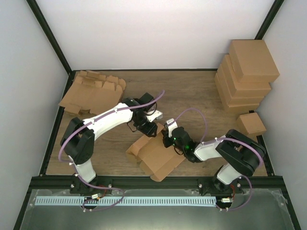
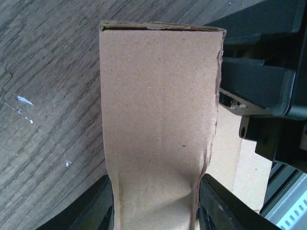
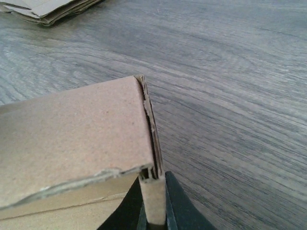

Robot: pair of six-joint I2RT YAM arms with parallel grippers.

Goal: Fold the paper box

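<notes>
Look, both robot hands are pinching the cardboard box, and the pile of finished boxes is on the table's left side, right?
No. The top view shows the pile of finished boxes on the right side; flat cardboard sheets lie on the left. Only the right hand pinches the cardboard box.

light: bright, even — soft shadows | overhead: sharp | wrists: paper box (image 2: 158, 143) slightly soft

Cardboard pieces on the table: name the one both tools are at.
The half-folded brown cardboard box at near centre; the flat cardboard blanks far left and stacked closed boxes far right lie untouched.
</notes>
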